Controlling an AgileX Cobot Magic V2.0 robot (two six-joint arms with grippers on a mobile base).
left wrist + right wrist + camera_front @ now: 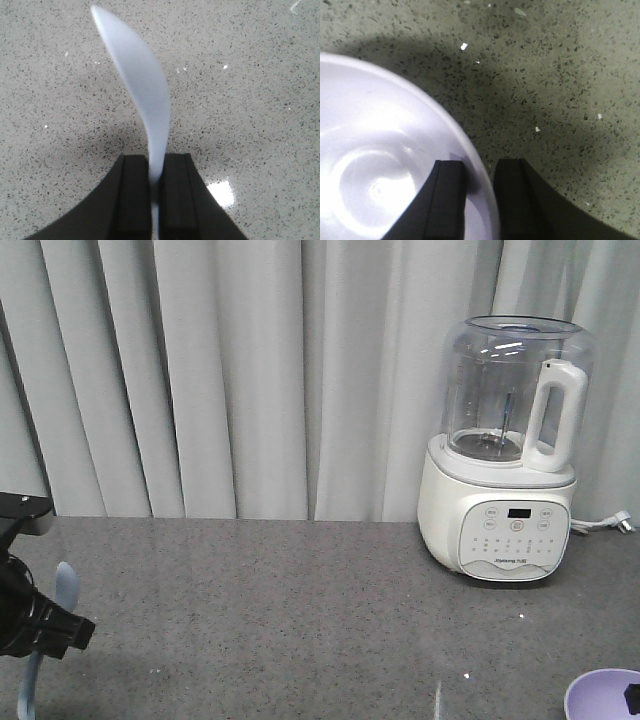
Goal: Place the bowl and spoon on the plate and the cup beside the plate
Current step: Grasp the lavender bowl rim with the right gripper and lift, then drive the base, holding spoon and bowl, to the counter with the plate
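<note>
Progress: early, as I judge it; the spoon (145,95) and the bowl (380,165) are each in a gripper, neither on the plate; plate and cup show in none of my 3 views, so every placement is left.
Left gripper (155,167): low at the far left of the front view; its 2 black fingers are clamped on the spoon's handle, scoop pointing away.
Spoon: pale-blue plastic; smooth, curved, with an oval scoop.
Table (300,620): grey speckled surface, slightly glossy.
Curtain (200,370): pale, hanging in pleats.
Blender (505,450): white base, clear jug; standing at the right rear.
Bowl: lavender plastic, round, smooth, shiny inside; at the front view's lower right corner.
Right gripper (480,172): 1 finger inside the rim, 1 outside; they look pinched on the wall.
</note>
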